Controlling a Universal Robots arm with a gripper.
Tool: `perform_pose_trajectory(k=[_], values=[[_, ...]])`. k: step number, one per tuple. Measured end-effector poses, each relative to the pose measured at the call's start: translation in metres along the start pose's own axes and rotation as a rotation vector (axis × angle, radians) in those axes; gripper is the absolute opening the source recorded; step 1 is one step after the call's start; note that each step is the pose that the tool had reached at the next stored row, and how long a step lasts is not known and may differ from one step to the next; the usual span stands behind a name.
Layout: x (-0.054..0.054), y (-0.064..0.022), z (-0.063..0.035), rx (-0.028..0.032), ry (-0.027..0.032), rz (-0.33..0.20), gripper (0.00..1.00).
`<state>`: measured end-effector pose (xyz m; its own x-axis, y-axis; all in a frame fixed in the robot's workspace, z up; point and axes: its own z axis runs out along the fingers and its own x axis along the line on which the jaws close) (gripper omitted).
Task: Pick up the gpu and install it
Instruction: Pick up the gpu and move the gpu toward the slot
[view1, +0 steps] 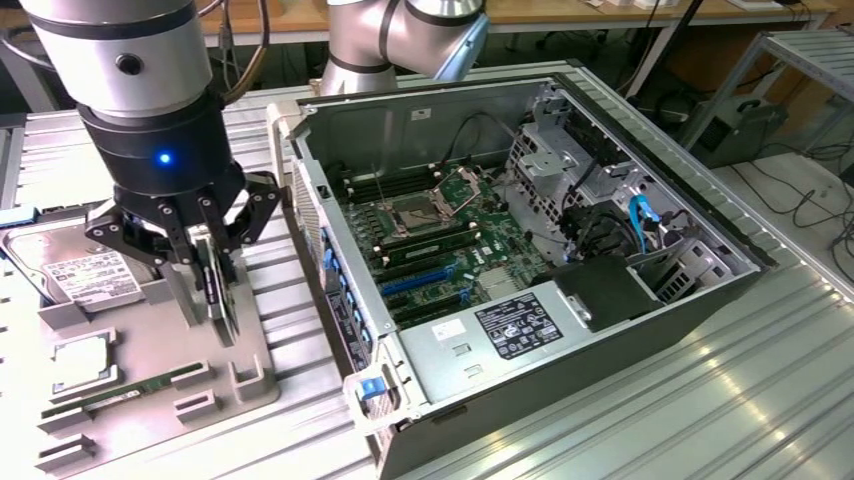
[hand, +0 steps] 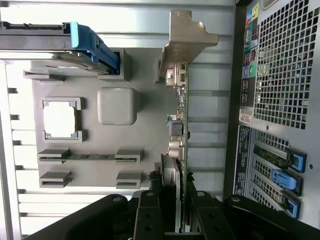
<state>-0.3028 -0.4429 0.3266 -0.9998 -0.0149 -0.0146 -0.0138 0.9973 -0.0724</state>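
Drive (view1: 83, 272): lies flat, white label up, at the exterior view's left end of the tray, clear of the work.
Tray (view1: 254, 385): a grey holder on the counter (view1: 747, 400). A memory stick (view1: 127, 392) lies in a slot near its front.
Gripper (view1: 207, 262): points straight down over the tray, near the case's outer wall.
Fingers (hand: 150, 212): clenched on the gpu, one on each face, as far as I can see. The wrist view shows the card sandwiched between them with no gap.
Gpu (view1: 222, 312): stands upright on edge, with its top edge between the fingers. Its lower edge is well above the tray's holder, and it is out of it.
Bracket (hand: 187, 37): silver, on the end of the card that reaches well out past the fingers.
Step in hand: I judge this is the pick. Nothing is installed.
Doing it well: a straight vertical lift with no twist, so the card stays clear of its holder. The long bracket end could sag or swing, so go slowly and grip the bare board rather than its small parts.
Case (view1: 534, 400): open and lying on its side, to the exterior view's right of the tray.
Board (view1: 467, 250): inside the case. Its blue slots (view1: 414, 283) look unoccupied.
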Motion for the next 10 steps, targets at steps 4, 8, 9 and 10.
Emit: perform_pose_trajectory(k=[4,8,9,10], values=[[0.000,-0.0004,-0.0052,0.0008,0.0001,0.000,0.27],[0.000,-0.0007,-0.0097,0.0017,0.0001,0.000,0.27],[0.000,-0.0008,-0.0110,0.0020,0.0001,0.000,0.27],[0.000,-0.0009,-0.0127,0.0022,0.0001,0.000,0.27]])
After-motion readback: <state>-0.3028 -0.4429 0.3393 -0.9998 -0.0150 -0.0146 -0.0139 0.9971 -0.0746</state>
